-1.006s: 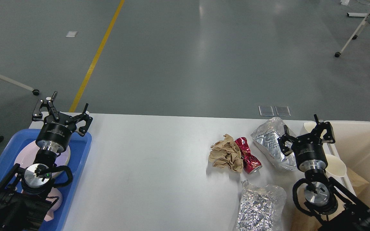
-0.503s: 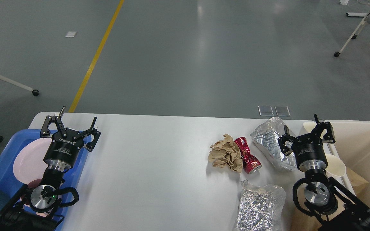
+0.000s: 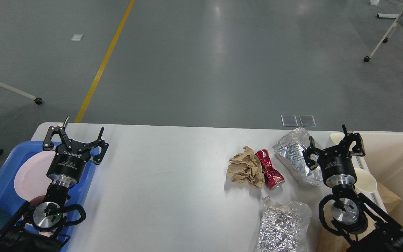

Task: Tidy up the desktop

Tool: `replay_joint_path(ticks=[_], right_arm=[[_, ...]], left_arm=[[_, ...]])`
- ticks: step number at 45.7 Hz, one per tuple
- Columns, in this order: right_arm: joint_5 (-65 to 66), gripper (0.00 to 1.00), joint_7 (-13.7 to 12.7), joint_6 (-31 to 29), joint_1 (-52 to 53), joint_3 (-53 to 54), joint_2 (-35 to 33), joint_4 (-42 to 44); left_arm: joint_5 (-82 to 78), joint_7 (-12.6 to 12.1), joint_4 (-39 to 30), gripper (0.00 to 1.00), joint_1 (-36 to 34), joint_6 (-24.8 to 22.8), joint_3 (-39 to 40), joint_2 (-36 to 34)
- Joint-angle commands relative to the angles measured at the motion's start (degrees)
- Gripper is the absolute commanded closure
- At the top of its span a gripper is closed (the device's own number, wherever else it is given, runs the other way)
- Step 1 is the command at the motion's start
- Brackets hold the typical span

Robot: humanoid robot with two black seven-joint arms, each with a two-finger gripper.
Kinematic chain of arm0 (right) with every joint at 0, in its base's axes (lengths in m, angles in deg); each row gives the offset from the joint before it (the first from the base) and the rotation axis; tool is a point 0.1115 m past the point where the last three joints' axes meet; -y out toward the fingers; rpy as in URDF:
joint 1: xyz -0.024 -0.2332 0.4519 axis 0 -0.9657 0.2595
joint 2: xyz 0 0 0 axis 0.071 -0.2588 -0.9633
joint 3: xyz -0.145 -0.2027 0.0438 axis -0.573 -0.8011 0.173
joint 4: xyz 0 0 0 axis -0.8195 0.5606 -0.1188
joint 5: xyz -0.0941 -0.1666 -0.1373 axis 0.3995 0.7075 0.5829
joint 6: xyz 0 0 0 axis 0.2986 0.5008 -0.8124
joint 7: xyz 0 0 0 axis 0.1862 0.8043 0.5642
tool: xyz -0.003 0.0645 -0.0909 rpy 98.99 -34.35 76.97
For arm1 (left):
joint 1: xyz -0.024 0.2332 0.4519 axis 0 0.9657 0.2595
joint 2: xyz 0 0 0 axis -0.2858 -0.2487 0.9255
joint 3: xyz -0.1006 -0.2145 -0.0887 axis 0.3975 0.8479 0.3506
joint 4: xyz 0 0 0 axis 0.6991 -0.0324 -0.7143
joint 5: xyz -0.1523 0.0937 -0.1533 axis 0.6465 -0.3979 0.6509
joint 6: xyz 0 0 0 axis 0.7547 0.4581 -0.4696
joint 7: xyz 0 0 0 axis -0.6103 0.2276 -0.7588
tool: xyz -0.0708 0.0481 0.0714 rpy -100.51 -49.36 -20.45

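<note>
both arms reach forward; left gripper (image 3: pixel 82 134) and right gripper (image 3: pixel 328 139) have fingers spread, holding nothing.

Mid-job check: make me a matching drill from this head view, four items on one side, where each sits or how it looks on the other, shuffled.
Items:
1. pink plate
2. red can
3. brown paper
4. left gripper

Descriptions:
A. crumpled, left of the can
B. in the blue tray
C. open, empty
D. crushed, lying on the desktop

Pairs: 1-B, 2-D, 3-A, 4-C

foil bag (image 3: pixel 282 227) cut off below, cream bin (image 3: pixel 397 154) cropped right
</note>
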Motion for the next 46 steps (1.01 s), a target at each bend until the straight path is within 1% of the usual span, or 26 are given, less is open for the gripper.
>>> replay_joint_path(ticks=[1,32,36,42,46], right_arm=[[0.1,0.00,0.0,0.0,0.0,0.0,0.0,0.0],[0.0,0.00,-0.4,-0.2,0.9,0.0,0.0,0.1],[0.0,0.00,-0.2,0.0,1.1,0.3,-1.5,-1.2],[0.0,0.00,-0.7,-0.1,1.8,0.6,-8.3,-1.2],[-0.8,0.00,-0.8,-0.4,1.8,0.7,-10.2,-1.7]], left_arm=[[0.1,-0.1,0.0,0.04,0.0,0.0,-0.1,-0.1],[0.1,-0.3,0.0,0.04,0.0,-0.2,-0.1,0.0],[0.1,-0.3,0.0,0.04,0.0,-0.1,-0.1,0.0],[0.1,-0.3,0.0,0.04,0.1,-0.1,-0.1,0.0],[0.1,-0.3,0.0,0.04,0.0,-0.2,-0.1,-0.1]])
